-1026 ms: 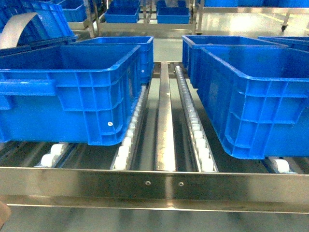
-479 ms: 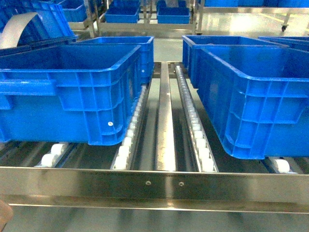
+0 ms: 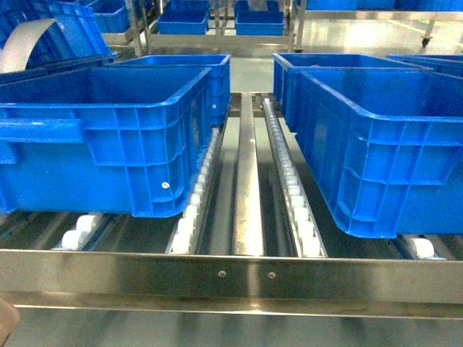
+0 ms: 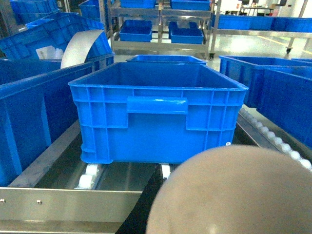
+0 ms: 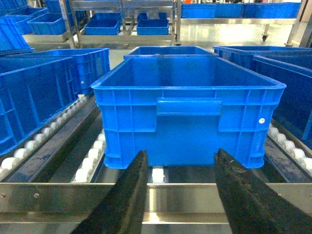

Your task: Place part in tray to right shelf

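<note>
The tray [image 4: 239, 195] fills the lower right of the left wrist view as a blurred beige dome very close to the camera. A sliver of it [image 3: 4, 322] shows at the head view's bottom-left corner. Of my left gripper only one black finger [image 4: 161, 204] shows, pressed along the tray's left side; the jaws seem shut on the tray. The part is hidden. My right gripper [image 5: 180, 152] is open and holds nothing, just in front of the right shelf's front rail [image 5: 180, 195] and facing a blue crate [image 5: 187, 107].
The steel rack's bolted front rail [image 3: 231, 275] runs across the head view, with roller lanes [image 3: 293, 195] behind it. Blue crates stand at left [image 3: 108, 137] and right [image 3: 376, 144]. A grey curved sheet [image 4: 80, 46] leans in a far-left crate. More racks stand behind.
</note>
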Motion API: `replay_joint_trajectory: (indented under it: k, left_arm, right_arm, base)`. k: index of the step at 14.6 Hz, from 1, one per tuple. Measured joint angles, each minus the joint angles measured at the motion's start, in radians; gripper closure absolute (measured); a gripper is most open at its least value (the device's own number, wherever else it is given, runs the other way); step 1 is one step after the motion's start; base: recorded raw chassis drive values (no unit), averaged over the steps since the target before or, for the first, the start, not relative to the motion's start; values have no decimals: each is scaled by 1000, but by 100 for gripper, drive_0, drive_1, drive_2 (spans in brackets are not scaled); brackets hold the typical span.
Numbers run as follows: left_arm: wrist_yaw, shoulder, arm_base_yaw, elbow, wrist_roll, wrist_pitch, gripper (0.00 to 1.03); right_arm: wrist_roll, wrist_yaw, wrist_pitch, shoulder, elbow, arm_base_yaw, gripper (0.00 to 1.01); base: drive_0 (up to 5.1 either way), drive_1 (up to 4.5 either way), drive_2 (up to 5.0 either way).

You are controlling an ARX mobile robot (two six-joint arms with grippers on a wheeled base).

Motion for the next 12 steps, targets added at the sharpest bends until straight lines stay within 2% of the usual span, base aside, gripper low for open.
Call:
replay_joint_trajectory:
  k: [2, 4, 5, 6, 12]
  left_arm:
    - [0, 0, 0, 0, 0, 0, 91]
    - [0, 0, 0, 0, 0, 0, 91]
    - [0, 0, 0, 0, 0, 0, 91]
    - [0, 0, 0, 0, 0, 0, 91]
    - [0, 0, 0, 0, 0, 0, 91]
  right_arm:
    - [0, 0, 0, 0, 0, 0, 36]
    - [0, 0, 0, 0, 0, 0, 7]
    - [1, 0, 0, 0, 0, 0, 1]
    - [1, 0, 0, 0, 0, 0, 4]
    - [1, 0, 0, 0, 0, 0, 3]
  base:
    - [0, 0, 0]
    - [0, 0, 0]
    - [0, 0, 0]
    - [0, 0, 0]
    - [0, 0, 0]
